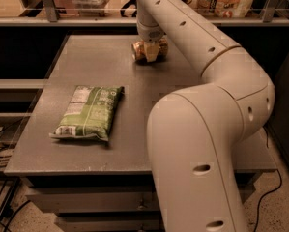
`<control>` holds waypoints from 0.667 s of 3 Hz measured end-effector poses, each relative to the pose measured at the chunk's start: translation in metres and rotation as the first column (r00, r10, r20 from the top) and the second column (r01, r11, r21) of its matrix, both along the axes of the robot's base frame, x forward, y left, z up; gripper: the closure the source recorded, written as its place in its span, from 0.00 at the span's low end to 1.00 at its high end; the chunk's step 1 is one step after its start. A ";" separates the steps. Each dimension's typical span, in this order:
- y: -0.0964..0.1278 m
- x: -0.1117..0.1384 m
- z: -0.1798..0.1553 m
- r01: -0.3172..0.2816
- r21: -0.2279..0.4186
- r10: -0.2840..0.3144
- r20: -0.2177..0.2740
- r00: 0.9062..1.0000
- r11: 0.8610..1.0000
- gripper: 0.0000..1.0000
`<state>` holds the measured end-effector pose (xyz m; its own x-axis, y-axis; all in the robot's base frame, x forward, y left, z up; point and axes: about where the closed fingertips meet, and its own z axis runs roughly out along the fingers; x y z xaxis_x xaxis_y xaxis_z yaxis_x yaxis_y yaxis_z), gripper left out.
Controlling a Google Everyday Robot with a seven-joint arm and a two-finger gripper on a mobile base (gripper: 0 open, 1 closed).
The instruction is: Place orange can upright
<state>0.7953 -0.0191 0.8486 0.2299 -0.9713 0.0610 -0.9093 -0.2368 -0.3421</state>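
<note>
The hand (151, 51) is lowered onto the far part of the bench (86, 64), right against the orange can (138, 51). The can shows on both sides of the hand, resting on the bench. I cannot tell whether the hand pinches it or is spread. 1 green packet (88, 112) lies flat, well apart, left of the hand and nearer the camera.
</note>
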 end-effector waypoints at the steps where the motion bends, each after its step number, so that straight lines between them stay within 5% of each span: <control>1: -0.005 -0.015 0.020 -0.003 0.076 0.004 -0.011 1.000 0.997 1.00; 2: -0.011 -0.032 0.049 -0.015 0.187 0.019 -0.018 1.000 0.982 1.00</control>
<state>0.7636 -0.0299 0.8975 0.2456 -0.9612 -0.1258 -0.9127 -0.1856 -0.3640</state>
